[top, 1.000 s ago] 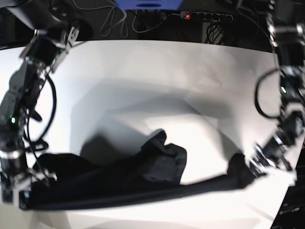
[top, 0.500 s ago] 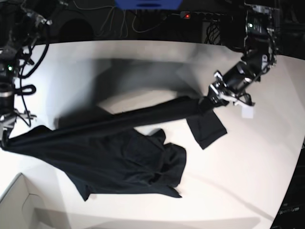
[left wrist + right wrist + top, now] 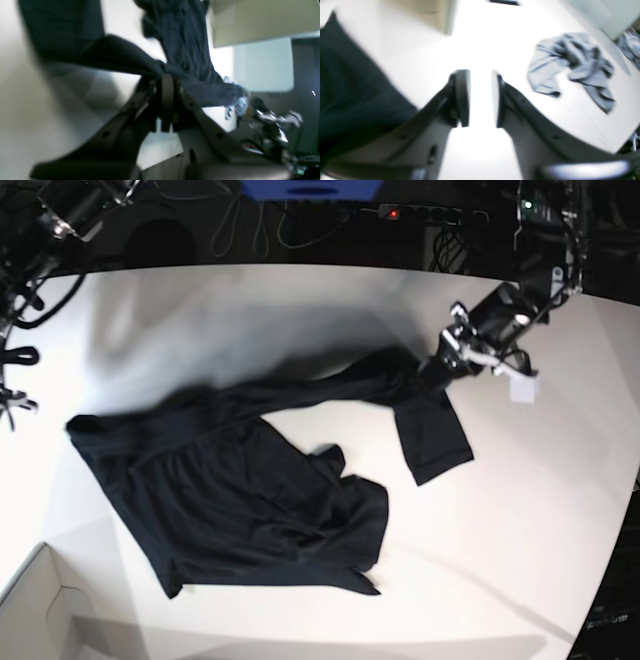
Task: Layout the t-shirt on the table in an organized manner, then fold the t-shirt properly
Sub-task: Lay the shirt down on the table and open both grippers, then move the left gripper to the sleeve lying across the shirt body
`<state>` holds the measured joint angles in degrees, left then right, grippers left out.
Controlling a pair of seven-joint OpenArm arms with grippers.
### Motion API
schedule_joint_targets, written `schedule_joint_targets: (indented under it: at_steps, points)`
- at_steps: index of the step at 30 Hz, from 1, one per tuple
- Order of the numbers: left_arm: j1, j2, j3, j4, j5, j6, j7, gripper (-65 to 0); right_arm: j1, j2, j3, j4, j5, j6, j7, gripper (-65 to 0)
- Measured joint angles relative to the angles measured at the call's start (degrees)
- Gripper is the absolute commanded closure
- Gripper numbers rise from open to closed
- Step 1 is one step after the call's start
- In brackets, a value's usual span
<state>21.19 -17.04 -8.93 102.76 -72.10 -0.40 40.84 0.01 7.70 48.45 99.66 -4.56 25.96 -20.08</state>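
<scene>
Left wrist view puts my left gripper (image 3: 167, 82) at the centre, its two dark jaws pressed together on a bunched fold of the t-shirt (image 3: 185, 45), with black cloth trailing away from the pinch across the table (image 3: 37, 105). In the base view that same gripper (image 3: 445, 365) sits near the table's far right side, clamped on the shirt's shoulder or sleeve area, one sleeve panel hanging flat below it. My right gripper (image 3: 480, 97) stands apart, its jaws parted with bright table between them and nothing held; dark cloth lies just to its side. In the base view the right gripper is partly cut off at the upper-left edge. The t-shirt (image 3: 250, 500) lies mostly on the white table (image 3: 300, 310), spread loosely from the left side toward the middle, its centre rumpled and doubled over itself, and a twisted band of fabric runs up to the left gripper. A pale cardboard box corner (image 3: 40, 610) shows at the lower left. I judge the fabric thin, limp and light: it will drape, twist and slide readily, so I would take it at seams or hem corners, pinching both layers.
</scene>
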Motion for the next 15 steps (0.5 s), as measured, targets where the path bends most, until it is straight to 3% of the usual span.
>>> schedule_joint_targets:
  at_steps: [3, 5, 10, 12, 15]
  points:
    - [1.3, 0.7, -0.1, -0.1, 0.4, 0.2, 6.8, -0.4, 0.3, 0.0, 3.1, -2.3, 2.1, 4.5, -0.4, -25.6]
    - [0.8, 1.1, 0.0, 0.7, 0.4, 0.2, 8.3, -0.5, 0.1, -0.3, 3.5, -3.8, 2.9, 7.1, -0.8, -27.2]
    - [0.9, 3.9, -0.1, 2.9, 0.2, 0.0, 10.6, -0.5, -0.5, -1.0, 3.7, -6.1, 3.4, 10.7, -0.1, -27.3]
    - [0.4, 4.5, -0.3, 2.2, 0.4, 0.0, 9.6, -0.5, -1.2, -2.4, 3.6, -6.7, 3.3, 13.5, -0.5, -27.3]
    - [-2.1, 4.5, -0.2, 0.2, 2.0, 0.2, 10.0, -0.5, -2.2, -5.7, 3.5, -6.3, 3.3, 13.9, -0.7, -27.3]
